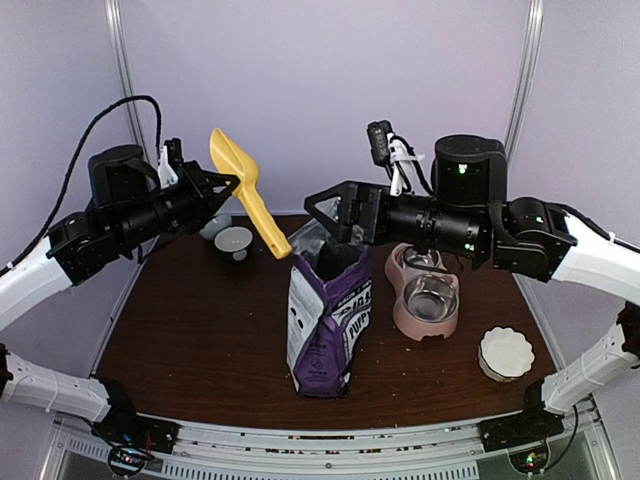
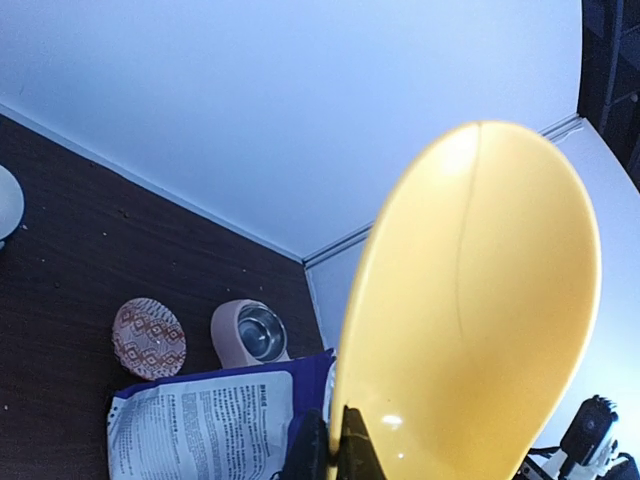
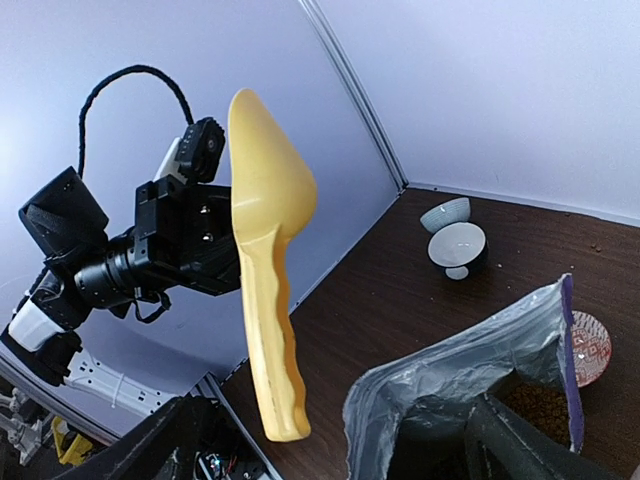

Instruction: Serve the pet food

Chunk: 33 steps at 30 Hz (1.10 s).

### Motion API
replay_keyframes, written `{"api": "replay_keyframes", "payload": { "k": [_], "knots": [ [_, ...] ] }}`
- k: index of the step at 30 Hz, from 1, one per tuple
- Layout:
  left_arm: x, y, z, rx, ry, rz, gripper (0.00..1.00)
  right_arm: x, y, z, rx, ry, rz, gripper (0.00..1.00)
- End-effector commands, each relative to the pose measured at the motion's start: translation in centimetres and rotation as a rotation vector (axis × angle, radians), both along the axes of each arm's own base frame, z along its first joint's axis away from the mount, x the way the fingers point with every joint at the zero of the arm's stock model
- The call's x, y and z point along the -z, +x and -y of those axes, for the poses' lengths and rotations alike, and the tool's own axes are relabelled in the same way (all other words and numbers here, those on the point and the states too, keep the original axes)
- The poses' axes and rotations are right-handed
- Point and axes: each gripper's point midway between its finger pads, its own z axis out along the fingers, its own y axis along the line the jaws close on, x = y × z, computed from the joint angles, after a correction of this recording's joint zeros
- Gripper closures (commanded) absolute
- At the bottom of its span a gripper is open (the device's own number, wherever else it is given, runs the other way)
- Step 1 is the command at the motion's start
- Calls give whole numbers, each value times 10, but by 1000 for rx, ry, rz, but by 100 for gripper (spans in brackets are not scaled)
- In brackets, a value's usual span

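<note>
left end effector [image 1: 228,186]: jaws together, clamped on the yellow scoop [image 1: 246,190] about where its bowl meets its handle; raised well above the worktop [image 1: 200,330], left of centre.
yellow scoop: tilted, bowl up and to the left, handle slanting down to the right; the handle's free end hangs near the left top corner of the purple bag [image 1: 325,325]. in the left wrist view the bowl's yellow back fills much of the picture's right half.
right end effector [image 1: 321,220]: jaws wide apart, clamped on nothing that can be seen; it sits at the rear of the bag's open top. whether a finger touches the bag's rim, i cannot tell.
purple bag: upright near the middle of the worktop, mouth open, silver lining showing.
pet food [image 3: 540,402]: reddish-brown kibble inside the open bag, seen down through its mouth in the right wrist view.
pink feeder [image 1: 425,295]: just right of the bag, with two steel bowls, one behind the other.
small fluted dish [image 1: 505,353]: white, on the worktop to the right of the feeder and nearer the arms' bases.
dark bowl [image 1: 233,241]: white inside, at the back left, below the scoop; a second bowl [image 1: 212,228] sits just behind it.
</note>
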Motion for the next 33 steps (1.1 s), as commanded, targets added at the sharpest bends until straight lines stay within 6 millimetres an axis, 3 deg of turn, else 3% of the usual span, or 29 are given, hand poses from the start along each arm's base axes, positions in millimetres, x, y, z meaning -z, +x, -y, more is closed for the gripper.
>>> {"api": "replay_keyframes", "payload": {
  "k": [1,10,16,22,33],
  "knots": [
    [-54,-3,11,-12,-149,95,100,-5,-1,-16,8,-63,39,7],
    [-61,-5,9,-21,-167,112,100,19,14,-38,72,-256,37,22],
    [-63,-5,8,-24,-159,121,100,21,9,-56,21,-240,45,26],
    [-65,-6,9,-15,-160,130,100,31,11,-70,0,-264,30,46],
    [-61,-8,11,2,-106,140,100,9,0,-73,-58,-162,41,86]
  ]
}}
